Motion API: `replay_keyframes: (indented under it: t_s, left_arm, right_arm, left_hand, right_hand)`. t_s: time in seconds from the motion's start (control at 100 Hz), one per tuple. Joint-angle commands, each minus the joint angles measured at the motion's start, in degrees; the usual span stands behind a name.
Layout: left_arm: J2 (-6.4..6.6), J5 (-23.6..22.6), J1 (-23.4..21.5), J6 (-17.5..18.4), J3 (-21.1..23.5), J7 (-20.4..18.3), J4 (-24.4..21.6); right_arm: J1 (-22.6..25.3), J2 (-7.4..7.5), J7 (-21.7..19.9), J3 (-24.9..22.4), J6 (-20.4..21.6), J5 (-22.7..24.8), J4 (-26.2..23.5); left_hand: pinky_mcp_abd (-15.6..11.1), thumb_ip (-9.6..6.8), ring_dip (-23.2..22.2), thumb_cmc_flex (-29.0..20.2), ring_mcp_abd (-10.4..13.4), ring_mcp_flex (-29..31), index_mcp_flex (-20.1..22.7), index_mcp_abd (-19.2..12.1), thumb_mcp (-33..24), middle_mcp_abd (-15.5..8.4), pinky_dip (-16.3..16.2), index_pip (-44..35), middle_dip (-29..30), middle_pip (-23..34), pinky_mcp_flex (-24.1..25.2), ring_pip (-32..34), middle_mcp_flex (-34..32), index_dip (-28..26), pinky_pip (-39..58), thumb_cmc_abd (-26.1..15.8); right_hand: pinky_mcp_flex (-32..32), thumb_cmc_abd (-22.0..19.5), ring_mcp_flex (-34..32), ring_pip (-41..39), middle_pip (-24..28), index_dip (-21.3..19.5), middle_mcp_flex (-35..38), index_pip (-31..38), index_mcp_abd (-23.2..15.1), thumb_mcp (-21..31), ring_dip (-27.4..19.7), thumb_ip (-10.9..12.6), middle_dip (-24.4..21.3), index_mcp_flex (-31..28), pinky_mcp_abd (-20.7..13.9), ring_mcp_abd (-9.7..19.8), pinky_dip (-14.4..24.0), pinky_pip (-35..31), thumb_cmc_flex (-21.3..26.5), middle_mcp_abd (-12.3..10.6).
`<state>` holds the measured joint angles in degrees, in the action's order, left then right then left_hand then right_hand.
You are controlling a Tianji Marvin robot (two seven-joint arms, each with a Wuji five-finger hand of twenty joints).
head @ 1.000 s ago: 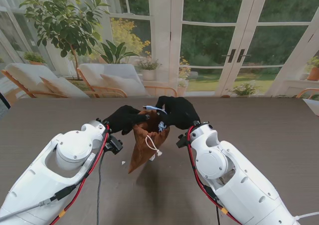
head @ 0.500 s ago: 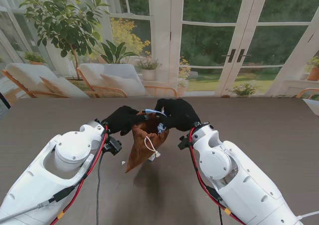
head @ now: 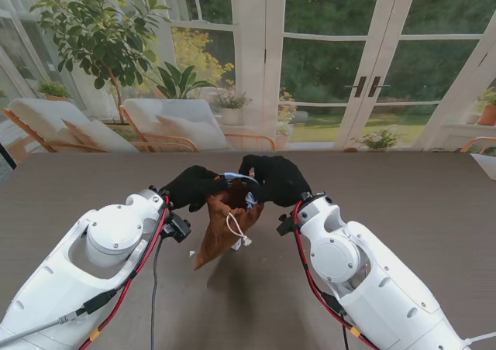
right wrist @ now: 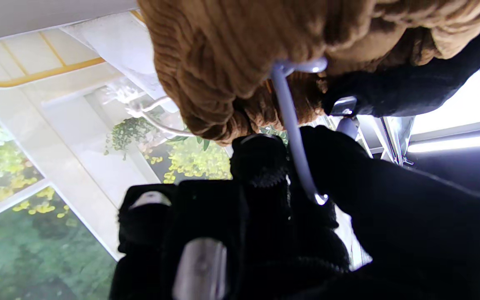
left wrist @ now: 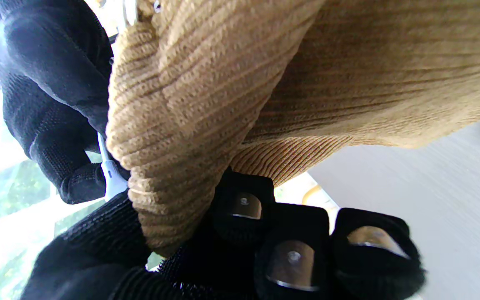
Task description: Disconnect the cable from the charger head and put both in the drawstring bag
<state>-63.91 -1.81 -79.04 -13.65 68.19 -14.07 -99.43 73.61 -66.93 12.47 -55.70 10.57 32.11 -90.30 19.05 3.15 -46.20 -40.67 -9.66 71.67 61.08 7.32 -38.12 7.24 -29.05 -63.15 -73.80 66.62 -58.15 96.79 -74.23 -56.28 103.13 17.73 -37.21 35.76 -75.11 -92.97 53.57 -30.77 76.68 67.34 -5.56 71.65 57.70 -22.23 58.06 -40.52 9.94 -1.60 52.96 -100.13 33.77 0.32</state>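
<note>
you have the brown corduroy drawstring bag [head: 226, 222] held up between both hands near the middle of the dark counter [head: 434, 203], its mouth raised and its closed end hanging down toward you, the tip close to or touching the surface; you cannot tell which. your left hand [head: 192, 186] grips the left side of the bag's mouth, fingers [left wrist: 240, 208] curled tight into the ribbed fabric, as the left wrist view shows. your right hand [head: 273, 176] is on the right side of the mouth, and its fingers [right wrist: 261, 160] are closed on the pale cable [head: 239, 177], which arcs across the top of the opening between the two hands. in the right wrist view the cable [right wrist: 292, 137] runs from the thumb and forefinger pinch straight into the bag's mouth, so part of it is inside already and part sits outside. whether the right hand also pinches the fabric is hidden by the glove. a white drawstring [head: 235, 228] dangles loose down the front of the bag. something pale shows just inside the opening [head: 250, 200], too small to identify. you cannot see the charger head clearly in any view. a small white speck [head: 192, 253] lies on the counter near your left wrist.
</note>
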Motion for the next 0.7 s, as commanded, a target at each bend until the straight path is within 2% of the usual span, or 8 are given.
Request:
replay_keyframes:
  t_s: [0.0,0.1,0.2,0.39,0.44,0.69]
  left_arm:
    - [-0.19,0.2,0.2,0.3,0.0,-1.1,-0.1]
    - [-0.24,0.3,0.3,0.6,-0.1,-1.0,0.0]
    - [-0.23,0.4,0.5,0.9,0.0,-1.1,0.3]
    - [-0.22,0.6,0.7,1.3,0.0,-1.3,0.7]
    - [-0.22,0.6,0.8,1.4,-0.1,-1.3,0.8]
    - [-0.22,0.8,0.9,1.6,-0.2,-1.4,1.2]
  right_arm:
    - [0.3,-0.19,-0.5,0.3,-0.2,0.6,-0.7]
    - [0.3,-0.12,-0.7,0.2,-0.3,0.9,-0.7]
    - [0.2,0.01,-0.9,0.1,-0.4,1.3,-0.7]
    - [0.1,0.17,-1.6,0.0,-0.9,1.5,-1.0]
    - [0.1,0.2,-1.5,0.0,-1.1,1.8,-1.0]
    - [0.0,0.37,-1.6,0.0,-1.5,3.0,-1.0]
  left_hand:
    - [0.8,-1.47,0.4,-3.2,7.8,1.2,1.2,9.2,-0.6,-1.2,-1.0,-0.1,-1.9,1.1,-1.4,3.2,-2.8,-0.4,12.4,-1.7]
    - [0.8,-1.44,0.4,-3.2,7.8,1.2,1.1,9.2,-0.5,-1.2,-1.0,-0.1,-2.0,1.1,-1.4,3.2,-2.8,-0.4,12.4,-1.8]
    - [0.8,-1.43,0.4,-3.2,7.8,1.2,1.2,9.2,-0.5,-1.2,-1.1,-0.1,-2.0,1.1,-1.5,3.2,-2.8,-0.4,12.4,-1.8]
    - [0.8,-1.42,0.4,-3.2,7.8,1.2,1.1,9.2,-0.5,-1.1,-1.1,-0.1,-2.1,1.0,-1.5,3.2,-2.8,-0.4,12.4,-1.8]
    - [0.8,-1.42,0.4,-3.2,7.8,1.2,1.1,9.2,-0.5,-1.1,-1.1,-0.1,-2.1,1.0,-1.5,3.2,-2.8,-0.4,12.4,-1.8]
    - [0.8,-1.43,0.4,-3.2,7.8,1.2,1.1,9.2,-0.4,-1.1,-1.2,-0.1,-2.2,0.9,-1.5,3.2,-2.8,-0.4,12.3,-1.9]
  right_hand:
    - [-28.1,-0.5,-0.1,0.3,-1.1,0.7,-0.7,5.2,-5.3,2.7,-0.7,1.6,-1.3,3.0,1.7,1.9,-1.9,1.2,-0.2,3.7]
    - [-27.8,0.5,-0.1,1.7,-1.9,2.1,-2.2,5.3,-4.6,3.3,-1.4,1.6,-2.4,4.7,2.5,1.8,-2.2,2.6,-3.4,3.5]
    - [-27.5,1.7,-0.2,3.0,-1.8,2.6,-3.1,5.5,-4.3,3.9,-2.0,2.0,-2.9,5.4,2.8,1.9,-2.5,3.9,-4.6,3.2]
    - [-24.1,2.5,0.0,16.2,-3.8,3.9,-8.6,5.1,-2.6,3.1,-7.5,3.1,-4.4,9.0,7.8,-1.1,-4.7,15.0,-7.9,3.6]
    - [-22.7,2.4,0.0,19.8,-4.7,4.4,-10.0,4.8,-2.5,2.4,-9.0,3.6,-5.5,9.7,8.3,-1.7,-4.3,16.9,-9.5,3.4]
    - [-20.3,2.2,0.2,25.3,-5.0,5.0,-13.0,4.0,-2.4,1.5,-10.9,4.5,-7.1,10.7,8.6,-2.3,-3.5,19.1,-11.2,3.1]
